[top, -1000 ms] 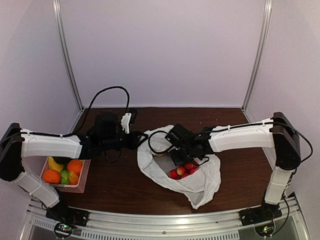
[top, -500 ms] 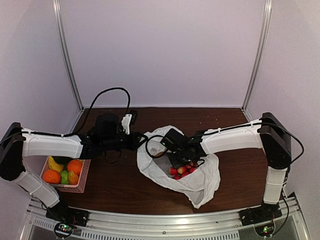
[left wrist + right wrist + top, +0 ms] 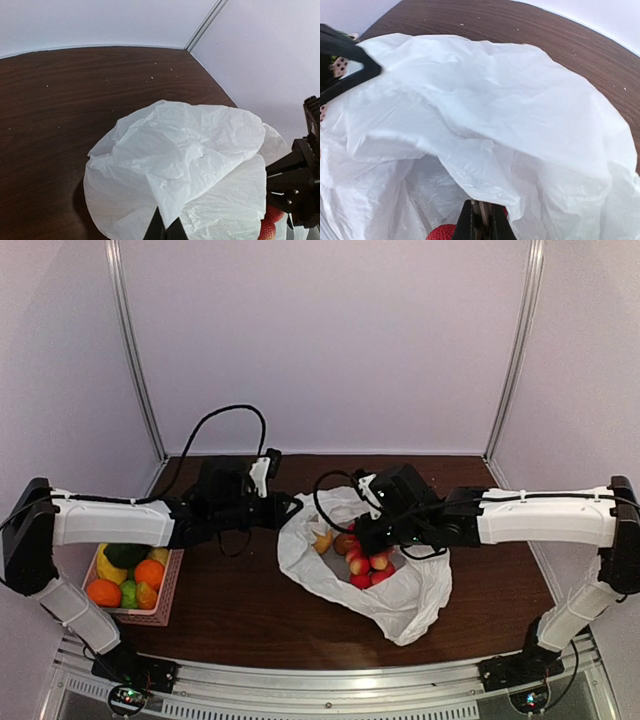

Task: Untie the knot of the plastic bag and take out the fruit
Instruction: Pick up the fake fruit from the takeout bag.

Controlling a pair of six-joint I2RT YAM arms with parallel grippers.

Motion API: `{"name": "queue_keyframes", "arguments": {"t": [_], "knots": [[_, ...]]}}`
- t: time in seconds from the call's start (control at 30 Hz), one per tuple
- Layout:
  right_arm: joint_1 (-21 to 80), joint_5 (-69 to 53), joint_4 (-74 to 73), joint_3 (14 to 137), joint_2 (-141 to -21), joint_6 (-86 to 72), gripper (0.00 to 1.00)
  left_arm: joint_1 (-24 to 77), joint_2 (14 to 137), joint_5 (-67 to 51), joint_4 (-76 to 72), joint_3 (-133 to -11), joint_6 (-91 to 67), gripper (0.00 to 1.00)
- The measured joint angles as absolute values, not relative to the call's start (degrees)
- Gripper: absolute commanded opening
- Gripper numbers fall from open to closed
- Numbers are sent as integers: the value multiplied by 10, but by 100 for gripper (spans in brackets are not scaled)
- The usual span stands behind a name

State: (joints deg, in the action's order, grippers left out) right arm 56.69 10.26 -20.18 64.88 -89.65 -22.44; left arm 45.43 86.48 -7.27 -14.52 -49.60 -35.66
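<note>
Pinching bag [image 3: 405, 590] rim at 9 o'clock with left pincer [image 3: 291, 508], film with right pincer [image 3: 366, 538], fruit [image 3: 362, 565] at its 6 o'clock.

Dark brown wood-grain table [image 3: 240, 625] sits in a booth w/ pale lilac-white walls on 3 sides: back wall [image 3: 320, 340], left wall [image 3: 50, 360], right wall [image 3: 590, 360], all plain & matte. Silver metal posts stand at the far corners, left post [image 3: 135, 350] & right post [image 3: 516, 350], both splaying outward toward the top in the overhead view. Aluminium rail [image 3: 330, 687] runs along the table's near edge. Tiny pale specks [image 3: 106, 78] dot the far tabletop. Light is even & diffuse; shadows soft.
</note>
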Motion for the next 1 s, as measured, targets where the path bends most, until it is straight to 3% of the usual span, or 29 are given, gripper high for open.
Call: {"name": "queue_keyframes", "arguments": {"t": [0.2, 0.5, 0.83, 1.0], "knots": [[566, 18, -145, 601, -835, -191, 0, 448, 914, -64, -140, -560, -362, 0], [569, -106, -118, 575, -834, -169, 0, 412, 968, -86, -151, -577, -385, 0], [583, -137, -132, 578, -881, -163, 0, 408, 974, -104, -154, -580, -391, 0], [591, -127, -134, 578, -851, -167, 0, 406, 973, -112, -153, -583, -382, 12]]}}
